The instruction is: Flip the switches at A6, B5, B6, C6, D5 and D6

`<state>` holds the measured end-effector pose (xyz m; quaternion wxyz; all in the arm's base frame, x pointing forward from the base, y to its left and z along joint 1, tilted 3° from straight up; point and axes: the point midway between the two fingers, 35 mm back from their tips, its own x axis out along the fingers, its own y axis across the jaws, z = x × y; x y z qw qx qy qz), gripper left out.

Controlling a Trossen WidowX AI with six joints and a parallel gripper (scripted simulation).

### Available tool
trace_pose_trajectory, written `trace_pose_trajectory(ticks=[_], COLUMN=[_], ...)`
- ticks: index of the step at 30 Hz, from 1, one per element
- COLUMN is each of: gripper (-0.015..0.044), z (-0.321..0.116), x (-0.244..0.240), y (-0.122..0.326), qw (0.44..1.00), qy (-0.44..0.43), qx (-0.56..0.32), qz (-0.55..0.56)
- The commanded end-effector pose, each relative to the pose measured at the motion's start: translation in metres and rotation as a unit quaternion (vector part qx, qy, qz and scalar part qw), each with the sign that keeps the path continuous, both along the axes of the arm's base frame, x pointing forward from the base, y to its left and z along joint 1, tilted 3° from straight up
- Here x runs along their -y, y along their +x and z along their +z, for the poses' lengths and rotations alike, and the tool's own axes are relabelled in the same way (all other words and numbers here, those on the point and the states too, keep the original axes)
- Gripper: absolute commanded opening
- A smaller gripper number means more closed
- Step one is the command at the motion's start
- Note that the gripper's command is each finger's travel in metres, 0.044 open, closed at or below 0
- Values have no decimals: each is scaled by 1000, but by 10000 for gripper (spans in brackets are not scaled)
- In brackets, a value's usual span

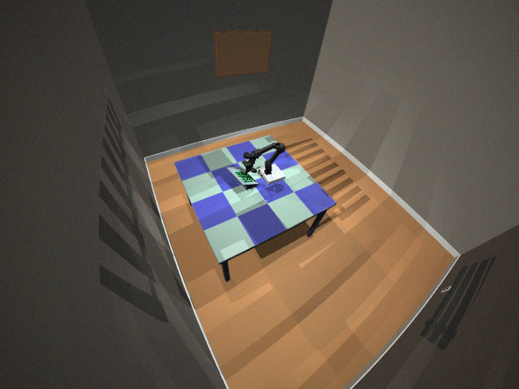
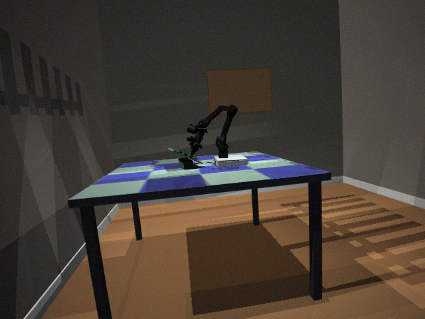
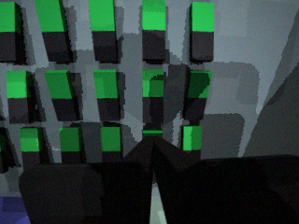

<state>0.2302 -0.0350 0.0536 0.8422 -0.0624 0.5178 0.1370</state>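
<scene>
"Where is the switch panel (image 1: 232, 169) (image 2: 170, 149) (image 3: 229, 47) set, and how is the gripper (image 1: 247, 171) (image 2: 192, 153) (image 3: 151, 142) held?"

"Well, the panel is propped at a tilt on the table (image 1: 260, 224) (image 2: 171, 183), between the white base (image 1: 276, 178) (image 2: 233, 161) and the table's left edge as seen from above. Its low edge is turned toward the base. The pincer is kept narrow, fingertips together, with nothing gripped."

"Which switch is being addressed?"

"Probably D5 (image 3: 152, 132), judged by the panel's near edge and right-hand edge; the printed labels cannot be read in the wrist view. The tips are seen at that switch, though contact cannot be confirmed."

"How is the press best made?"

"The raised end is to be identified first, since much of the switch is hidden by the fingers. The closed tips should be centred on that end, then pushed along the panel's normal, not straight down at the table, or a slide toward the low edge may result. Only enough travel is needed for the rocker to tip over."

"And the neighbours?"

"D6 (image 3: 192, 138), toward the right-hand edge, must not be brushed sideways. The tips should be backed straight out before any sideways move is made."
</scene>
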Motion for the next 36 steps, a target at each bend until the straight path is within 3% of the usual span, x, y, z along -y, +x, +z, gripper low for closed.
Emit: trace_pose_trajectory(ticks=[1, 36], gripper=[0, 0], z=[-1, -4], x=[1, 0], y=[0, 2], qw=[1000, 1000], qy=[-1, -1], qx=[-1, -1], qz=[-4, -4])
